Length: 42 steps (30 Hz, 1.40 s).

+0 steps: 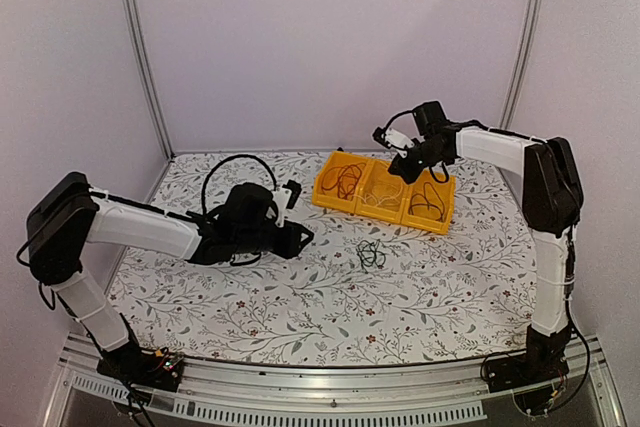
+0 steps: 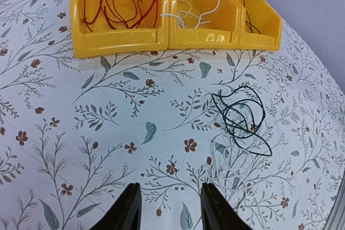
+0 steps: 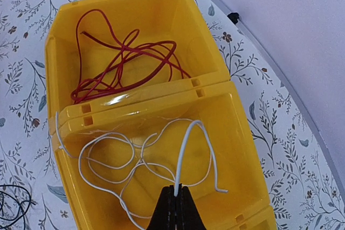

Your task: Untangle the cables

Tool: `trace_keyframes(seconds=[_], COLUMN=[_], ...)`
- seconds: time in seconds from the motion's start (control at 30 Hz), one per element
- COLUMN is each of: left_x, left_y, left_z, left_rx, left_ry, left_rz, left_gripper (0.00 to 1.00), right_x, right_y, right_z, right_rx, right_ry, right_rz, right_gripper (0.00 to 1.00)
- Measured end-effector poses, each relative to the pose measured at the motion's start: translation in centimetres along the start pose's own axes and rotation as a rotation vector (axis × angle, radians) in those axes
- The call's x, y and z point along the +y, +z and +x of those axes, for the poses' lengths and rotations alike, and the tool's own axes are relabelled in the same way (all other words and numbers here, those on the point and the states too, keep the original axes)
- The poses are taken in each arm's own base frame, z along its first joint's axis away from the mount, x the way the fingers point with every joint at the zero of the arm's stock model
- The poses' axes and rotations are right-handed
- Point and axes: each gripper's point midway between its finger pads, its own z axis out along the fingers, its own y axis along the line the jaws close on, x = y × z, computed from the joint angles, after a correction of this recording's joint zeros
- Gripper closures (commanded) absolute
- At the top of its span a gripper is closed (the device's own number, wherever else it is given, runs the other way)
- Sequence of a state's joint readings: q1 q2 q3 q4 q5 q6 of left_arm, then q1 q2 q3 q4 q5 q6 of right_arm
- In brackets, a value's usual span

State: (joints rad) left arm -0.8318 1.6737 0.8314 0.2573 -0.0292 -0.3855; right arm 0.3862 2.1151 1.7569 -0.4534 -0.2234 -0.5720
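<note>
A dark green cable (image 2: pixel 240 119) lies coiled on the flower-printed tablecloth (image 2: pixel 81 133), near three joined yellow bins (image 2: pixel 121 39). The left bin holds a red cable (image 3: pixel 125 57) and the right one a black cable (image 1: pixel 428 205). In the middle bin the right gripper (image 3: pixel 176 193) pinches a white cable (image 3: pixel 180 154). The left gripper (image 2: pixel 168 208) hangs spread over the cloth. Pale walls (image 1: pixel 300 37) enclose the table.

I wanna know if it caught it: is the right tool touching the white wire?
Touching. The right wrist view shows the right tool shut on the white wire, which rises straight out of its tips.
</note>
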Motion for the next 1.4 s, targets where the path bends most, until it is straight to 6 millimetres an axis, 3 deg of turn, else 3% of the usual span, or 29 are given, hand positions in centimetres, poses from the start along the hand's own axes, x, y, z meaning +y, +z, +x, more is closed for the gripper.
trace_keyframes(seconds=[0.17, 0.33, 0.47, 0.53, 0.67, 0.8, 0.97, 1.07, 1.13, 1.2, 1.3, 1.4], left_x=[0.0, 0.2, 0.3, 0.3, 0.4, 0.4, 0.5, -0.1, -0.7, -1.7, -3.1, -4.6], left_y=[-0.8, -1.0, -1.0, -1.0, -1.0, -1.0, -1.3, -2.0, -2.7, -3.3, -3.8, -3.9], left_z=[-0.5, -0.1, 0.0, 0.0, 0.1, 0.4, 1.2, 2.0, 2.6, 3.2, 4.3, 5.1], left_rx=[-0.019, -0.01, -0.008, -0.008, -0.005, 0.006, 0.038, 0.066, 0.091, 0.118, 0.154, 0.177], left_ry=[-0.009, -0.013, -0.013, -0.013, -0.013, -0.013, -0.011, -0.002, 0.012, 0.034, 0.065, 0.102], left_rz=[-0.003, -0.008, -0.012, -0.013, -0.016, -0.019, -0.013, 0.025, 0.069, 0.127, 0.203, 0.263], left_gripper=[0.59, 0.59, 0.59, 0.59, 0.59, 0.58, 0.58, 0.59, 0.58, 0.57, 0.54, 0.53], right_x=[1.4, 2.3, 2.7, 2.7, 2.2, 2.2, 3.0, 5.5, 8.3, 12.3, 19.0, 23.3], right_y=[2.4, 3.7, 4.4, 4.4, 3.8, 2.2, -2.9, -6.5, -8.2, -9.4, -9.7, -9.3], right_z=[2.4, 2.6, 2.3, 2.0, 1.1, 0.7, -0.8, -1.3, -1.1, -0.1, 2.3, 4.0], right_rx=[0.065, 0.081, 0.09, 0.096, 0.091, 0.088, 0.042, -0.007, -0.029, -0.044, -0.028, -0.002], right_ry=[-0.002, -0.015, -0.029, -0.032, -0.029, -0.021, -0.039, -0.089, -0.139, -0.214, -0.329, -0.394], right_rz=[-0.053, -0.078, -0.09, -0.087, -0.077, -0.07, -0.059, -0.096, -0.151, -0.235, -0.371, -0.47], right_gripper=[1.0, 1.0, 0.92, 0.83, 0.72, 0.69, 0.69, 0.73, 0.72, 0.71, 0.67, 0.65])
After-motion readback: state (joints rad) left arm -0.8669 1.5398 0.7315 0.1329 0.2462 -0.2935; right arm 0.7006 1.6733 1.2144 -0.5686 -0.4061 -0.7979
